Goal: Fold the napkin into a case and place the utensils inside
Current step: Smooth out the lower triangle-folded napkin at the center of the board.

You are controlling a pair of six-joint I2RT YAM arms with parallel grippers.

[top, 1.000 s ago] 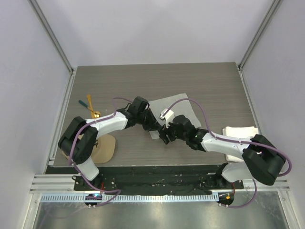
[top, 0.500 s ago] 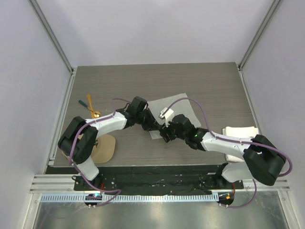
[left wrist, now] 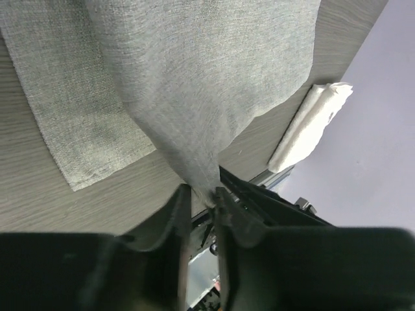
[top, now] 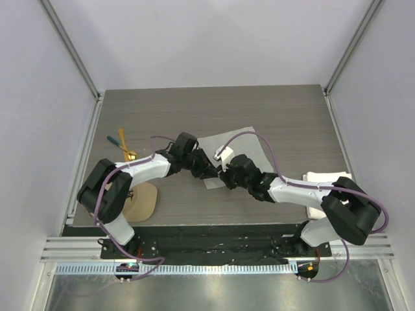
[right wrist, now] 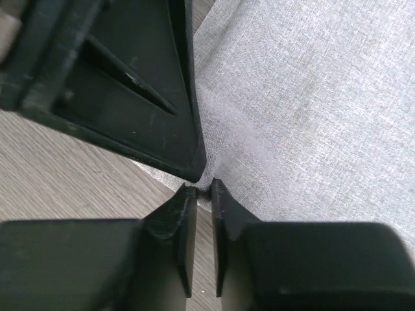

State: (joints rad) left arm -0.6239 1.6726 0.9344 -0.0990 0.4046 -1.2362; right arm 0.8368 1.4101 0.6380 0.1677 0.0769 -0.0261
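**A:** What takes up most of the overhead view?

**B:** The grey wood-grain table (top: 272, 103), filling the middle of the frame between pale walls.

**A:** And the napkin?

**B:** The napkin (top: 258, 154) lies just right of the frame's centre. It is light grey, and its lower-left part is lifted off the table. In the left wrist view it fills the upper half and narrows to a peak at bottom centre.

**A:** Any other cloth?

**B:** A white towel (top: 321, 177) lies at the table's right edge, partly under the right arm and apart from the napkin. A flat tan object (top: 142, 202) sits at the lower left, beside the left arm.

**A:** And the claws?

**B:** They meet tip to tip at the napkin's lower-left corner. The left gripper (left wrist: 202, 194) is slightly open, with the peak of cloth between its fingers. The right gripper (right wrist: 202, 189) has its fingers nearly together at the cloth's edge. I cannot tell whether it has taken hold.

**A:** The utensils?

**B:** The utensils (top: 125, 149) lie in a small cluster on the table at the left of the frame, well apart from the napkin. The gold spoon (top: 130, 155) is the lowest of them.
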